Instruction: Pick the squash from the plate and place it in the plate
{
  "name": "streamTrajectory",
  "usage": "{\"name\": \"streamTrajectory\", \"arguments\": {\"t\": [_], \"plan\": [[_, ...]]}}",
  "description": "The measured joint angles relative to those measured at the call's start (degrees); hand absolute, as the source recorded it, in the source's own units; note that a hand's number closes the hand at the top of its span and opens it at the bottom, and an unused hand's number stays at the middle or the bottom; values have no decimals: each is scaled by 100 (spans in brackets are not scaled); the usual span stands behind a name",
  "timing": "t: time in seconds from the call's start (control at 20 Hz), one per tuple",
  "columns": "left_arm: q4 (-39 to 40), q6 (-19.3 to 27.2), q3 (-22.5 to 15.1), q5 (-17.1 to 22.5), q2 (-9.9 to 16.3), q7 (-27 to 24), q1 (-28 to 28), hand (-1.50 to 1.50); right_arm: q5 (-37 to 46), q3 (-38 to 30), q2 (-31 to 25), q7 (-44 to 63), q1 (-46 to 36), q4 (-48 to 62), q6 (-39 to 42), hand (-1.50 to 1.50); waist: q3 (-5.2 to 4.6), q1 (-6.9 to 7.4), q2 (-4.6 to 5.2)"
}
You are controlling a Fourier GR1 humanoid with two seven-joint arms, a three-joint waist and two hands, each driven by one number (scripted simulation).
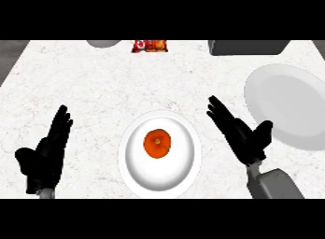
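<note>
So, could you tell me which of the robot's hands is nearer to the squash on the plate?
The right hand is slightly nearer, open just right of the squash. The left hand rests open, farther out to its left.

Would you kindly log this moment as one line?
squash: on near plate | far plate: bare | left hand: open | right hand: open

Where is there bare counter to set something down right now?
Bare counter runs wide beyond both hands, short of the far-edge items. Crowded: right hand sits squeezed between the squash's plate and the grey plate. Left hand flanks the squash.
</note>
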Motion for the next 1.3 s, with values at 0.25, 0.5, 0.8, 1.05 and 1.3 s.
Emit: {"name": "streamTrajectory", "arguments": {"t": [0.25,0.5,0.8,1.05,1.3], "plan": [[318,-204,-117,114,-92,250,-12,0,152,-404,-50,-246,-1028,-118,-75,150,-100,32,105],[558,-579,-269,447,-244,445,-16,0,1402,-636,-656,-463,-1776,104,-905,-150,-166,7,129],[987,-1071,-94,751,-330,328,-182,0,1761,-873,-53,-1602,-1645,554,-1661,-150,-135,7,128],[1003,-1254,35,730,-377,370,-186,0,2071,-781,-193,-1451,-1508,248,-1371,-150,-126,-12,107],[1071,-1277,63,716,-402,377,-239,0,2539,-212,-825,-480,-1731,-28,-605,-150,-134,-43,87]]}}
